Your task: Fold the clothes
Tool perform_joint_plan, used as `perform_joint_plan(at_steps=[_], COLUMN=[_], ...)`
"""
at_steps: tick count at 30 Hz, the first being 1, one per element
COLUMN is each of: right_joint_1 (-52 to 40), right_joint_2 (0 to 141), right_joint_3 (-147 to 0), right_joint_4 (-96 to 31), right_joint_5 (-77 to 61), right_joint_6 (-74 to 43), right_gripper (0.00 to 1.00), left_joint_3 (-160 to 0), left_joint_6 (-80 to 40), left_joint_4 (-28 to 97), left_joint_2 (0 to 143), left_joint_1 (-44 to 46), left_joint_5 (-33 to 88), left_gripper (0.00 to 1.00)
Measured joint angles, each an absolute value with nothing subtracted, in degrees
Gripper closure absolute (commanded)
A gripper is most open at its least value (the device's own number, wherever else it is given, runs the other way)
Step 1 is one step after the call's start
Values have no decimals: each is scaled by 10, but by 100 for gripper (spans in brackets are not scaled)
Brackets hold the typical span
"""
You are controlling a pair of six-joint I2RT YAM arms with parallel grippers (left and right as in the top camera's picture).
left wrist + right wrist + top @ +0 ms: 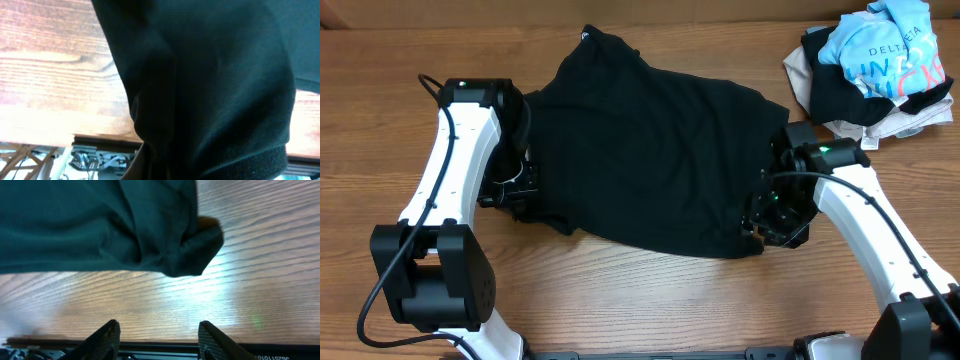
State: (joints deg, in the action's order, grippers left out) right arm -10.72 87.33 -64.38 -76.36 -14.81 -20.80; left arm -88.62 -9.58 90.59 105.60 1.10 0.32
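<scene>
Right claw (159, 342) is hanging over bare wood with its two fingers (107, 336) spread apart and nothing between them. The near right corner of the black shirt (195, 250) is lying bunched just ahead of the fingertips, not touching them.

The left claw (523, 190) is sitting at the shirt's left edge. In its own wrist view dark fabric is draping close across the lens, with a thick hem showing at the lower right. The fingers are clamped on cloth.

From above, the shirt is lying spread across the middle of the table (380, 60), rumpled, with its collar end pointing toward the far edge. Its near edge is running in a loose bow from one claw to the other. Bare wood is showing along the far left and in the near strip between the two arms. A pile is sitting in the far right corner, near the shirt's right edge, with a light-blue tee (885, 50) lying on top of a beige garment (800, 75).
</scene>
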Motion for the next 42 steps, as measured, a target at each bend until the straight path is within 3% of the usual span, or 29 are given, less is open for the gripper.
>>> perform_joint_plan(at_steps=[2, 5, 10, 17, 29, 36, 42], right_joint_1=[-113, -114, -114, -114, -114, -114, -114], right_joint_2=[873, 873, 873, 873, 873, 873, 873], right_joint_3=[-643, -643, -643, -638, -522, -478, -442], right_joint_4=[-747, -725, -705, -701, -606, -542, -482], right_joint_5=[-149, -151, -151, -150, -149, -109, -90], right_joint_6=[-208, -208, -209, -218, -305, -354, -369], right_gripper=[45, 44, 37, 37, 37, 34, 33], left_joint_3=[-886, -886, -886, -886, -767, -694, -656], left_joint_6=[-96, -102, -102, -102, -129, -186, -212], left_joint_4=[894, 881, 871, 855, 777, 685, 653], left_joint_2=[1056, 1056, 1056, 1056, 1055, 1055, 1055], left_joint_1=[11, 11, 11, 11, 11, 10, -3], left_joint_5=[1, -7, -20, -23, 26, 29, 27], left_gripper=[75, 67, 66, 61, 65, 58, 61])
